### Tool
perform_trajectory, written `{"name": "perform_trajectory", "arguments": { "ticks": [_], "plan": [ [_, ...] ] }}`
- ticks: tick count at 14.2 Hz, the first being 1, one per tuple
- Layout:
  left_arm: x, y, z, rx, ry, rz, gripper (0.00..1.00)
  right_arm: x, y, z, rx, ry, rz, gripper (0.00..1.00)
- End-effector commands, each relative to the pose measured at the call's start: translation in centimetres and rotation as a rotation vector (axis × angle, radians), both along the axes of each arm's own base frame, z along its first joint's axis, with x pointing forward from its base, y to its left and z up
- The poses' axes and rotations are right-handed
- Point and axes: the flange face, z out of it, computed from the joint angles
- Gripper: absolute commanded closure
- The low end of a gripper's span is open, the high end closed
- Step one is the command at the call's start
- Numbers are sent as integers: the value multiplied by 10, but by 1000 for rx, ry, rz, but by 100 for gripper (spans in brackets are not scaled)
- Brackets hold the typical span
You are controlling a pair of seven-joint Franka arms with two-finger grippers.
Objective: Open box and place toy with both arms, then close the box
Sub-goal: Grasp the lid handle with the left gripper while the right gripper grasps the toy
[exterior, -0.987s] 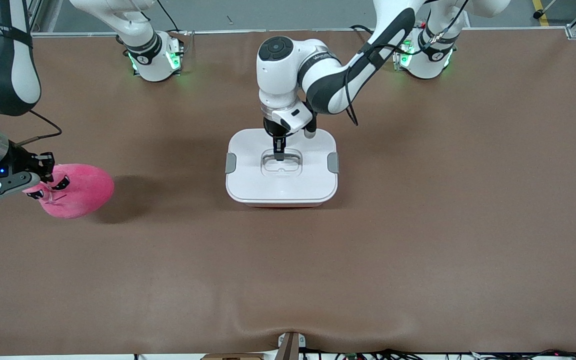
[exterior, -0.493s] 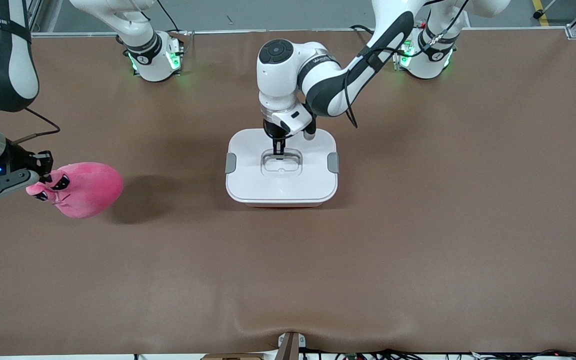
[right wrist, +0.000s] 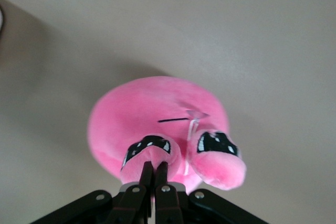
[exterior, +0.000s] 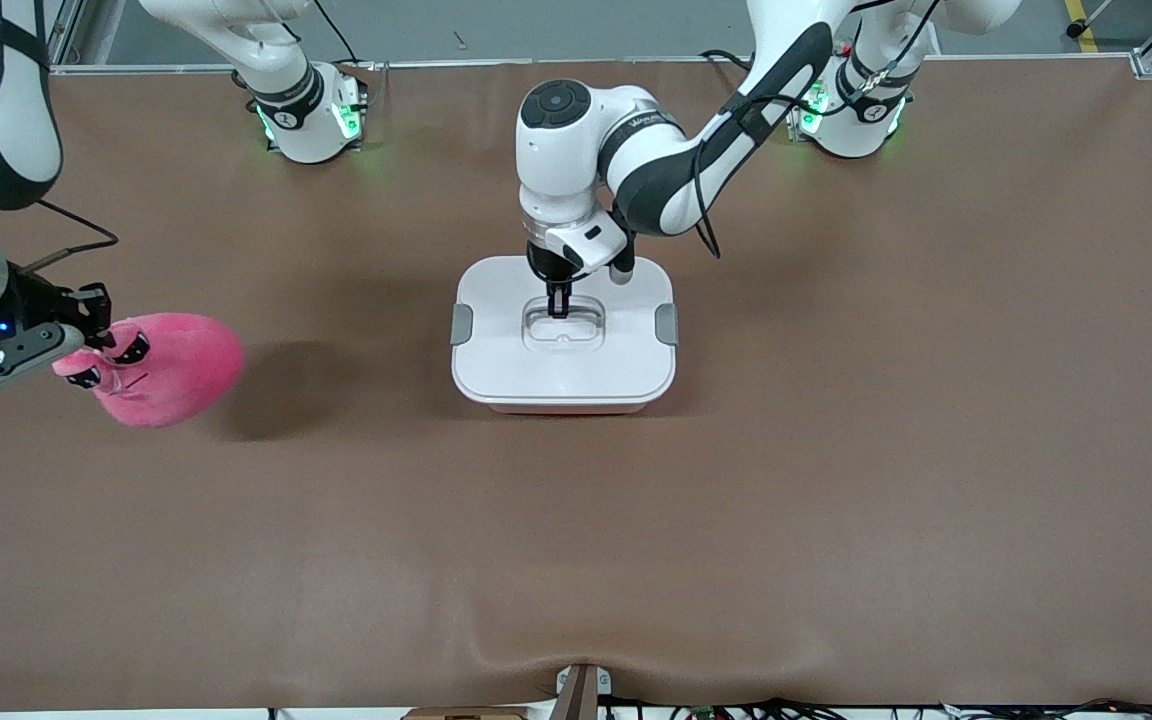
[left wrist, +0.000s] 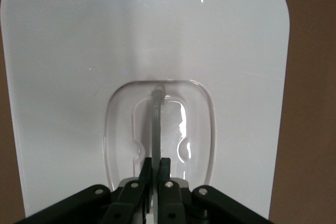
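Where right hand (right wrist: 154, 174) pinches toy (exterior: 171, 368), nub hidden.

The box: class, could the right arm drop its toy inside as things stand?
Probably not. The white lid covers the box; the left gripper is shut on its handle. The right gripper holds the toy over the table's right-arm end.

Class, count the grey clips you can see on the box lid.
2: one clip on the lid's edge toward the right arm's end, one clip toward the left arm's end.
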Motion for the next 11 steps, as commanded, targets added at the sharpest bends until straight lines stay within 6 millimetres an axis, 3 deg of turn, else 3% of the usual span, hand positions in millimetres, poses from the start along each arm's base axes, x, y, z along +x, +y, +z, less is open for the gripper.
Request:
{"name": "perform_trajectory", "arguments": {
  "ticks": [1,5,11],
  "plan": [
    [-3,-4,10,-9,-27,31,100,0,10,8,12,5,-23,100],
    [-5,1,28,15,-37,32,100,-4,32,12,11,26,-24,100],
    [-1,20,73,55,-52,31,100,-10,74,13,39,58,63,100]
  ]
}}
